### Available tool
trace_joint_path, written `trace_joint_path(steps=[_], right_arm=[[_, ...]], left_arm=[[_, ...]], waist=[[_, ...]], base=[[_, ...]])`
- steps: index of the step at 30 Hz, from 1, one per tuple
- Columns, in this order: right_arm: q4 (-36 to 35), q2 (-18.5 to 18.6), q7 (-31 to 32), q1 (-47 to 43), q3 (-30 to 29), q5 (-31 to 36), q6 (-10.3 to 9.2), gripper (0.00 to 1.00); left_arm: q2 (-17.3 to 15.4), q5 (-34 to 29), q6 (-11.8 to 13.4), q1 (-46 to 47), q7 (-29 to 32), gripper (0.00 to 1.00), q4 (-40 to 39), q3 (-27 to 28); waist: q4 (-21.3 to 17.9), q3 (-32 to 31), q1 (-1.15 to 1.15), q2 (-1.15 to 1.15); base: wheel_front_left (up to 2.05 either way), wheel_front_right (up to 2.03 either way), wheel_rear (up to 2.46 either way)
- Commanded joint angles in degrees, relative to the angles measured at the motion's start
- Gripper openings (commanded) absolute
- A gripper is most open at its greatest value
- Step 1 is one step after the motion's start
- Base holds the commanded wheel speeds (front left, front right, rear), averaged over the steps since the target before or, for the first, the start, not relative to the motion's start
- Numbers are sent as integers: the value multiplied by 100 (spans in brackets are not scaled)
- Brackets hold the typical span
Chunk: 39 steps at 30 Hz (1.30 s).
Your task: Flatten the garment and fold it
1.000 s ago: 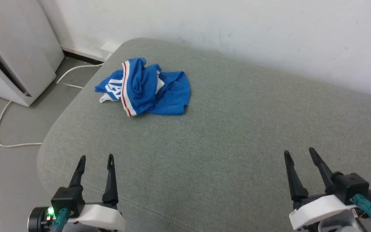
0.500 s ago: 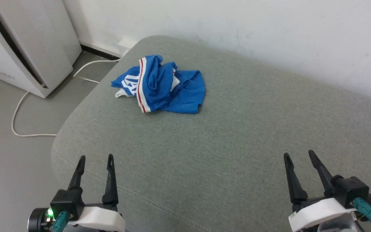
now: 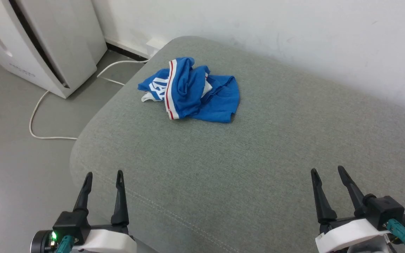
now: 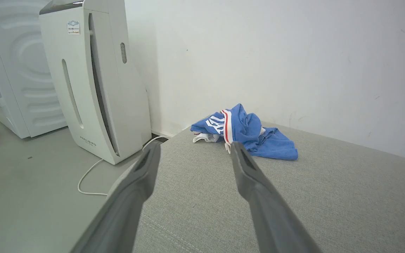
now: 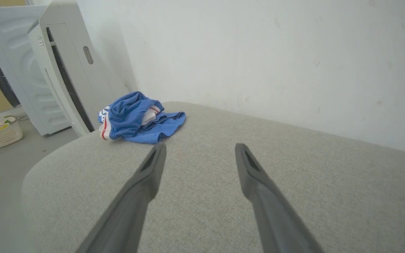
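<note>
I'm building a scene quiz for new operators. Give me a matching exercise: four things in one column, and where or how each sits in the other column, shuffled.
Things:
1. garment
2. white cable
3. tall white appliance
4. basket

Places or states:
A. standing upright off the cushion's end
B. crumpled on the grey cushion
C. trailing loose across the floor
D. low on the floor, coloured items inside

Pairs: 1-B, 2-C, 3-A, 4-D

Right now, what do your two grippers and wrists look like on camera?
The left gripper and right gripper match: two long, dark, tapering fingers on a black block, white wrist shell, teal plug. A green light glows on the left wrist.
</note>
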State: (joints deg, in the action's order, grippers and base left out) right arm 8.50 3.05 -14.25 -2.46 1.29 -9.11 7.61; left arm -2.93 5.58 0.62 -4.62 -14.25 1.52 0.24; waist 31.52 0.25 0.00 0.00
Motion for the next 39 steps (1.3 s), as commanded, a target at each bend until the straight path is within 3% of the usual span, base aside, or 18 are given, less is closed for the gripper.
trace_joint_path(steps=[1,13,17,21,27,33,39], right_arm=[[28,-17,-68,-48,-2,-38,-12,100],[41,-17,-74,-86,1,-23,-12,100],[-8,-17,-74,-62,-5,76,-12,100],[-136,-17,-74,72,25,353,-12,100],[-433,-17,-12,340,313,637,-12,100],[-957,-17,248,642,431,849,-12,100],[-1510,-17,460,897,447,969,-12,100]], left_arm=[[5,41,18,-50,-68,100,19,-7],[5,104,-2,-48,-74,100,70,-34],[5,230,-145,96,-74,100,111,-26],[-62,334,-448,576,-74,100,483,-38],[-540,520,-671,1761,193,100,1141,-42],[-1100,789,-771,3128,892,100,1756,-108],[-1729,1357,-807,4430,1874,100,2629,-570]], waist=[[51,10,0,0],[47,1,0,0],[-28,172,0,0],[-193,624,0,0],[-655,1341,0,0],[-1185,2067,0,0],[-1683,2723,0,0]], base=[[0,0,0],[0,0,0],[0,0,0],[0,0,0],[0,0,0],[0,0,0],[0,0,0]])
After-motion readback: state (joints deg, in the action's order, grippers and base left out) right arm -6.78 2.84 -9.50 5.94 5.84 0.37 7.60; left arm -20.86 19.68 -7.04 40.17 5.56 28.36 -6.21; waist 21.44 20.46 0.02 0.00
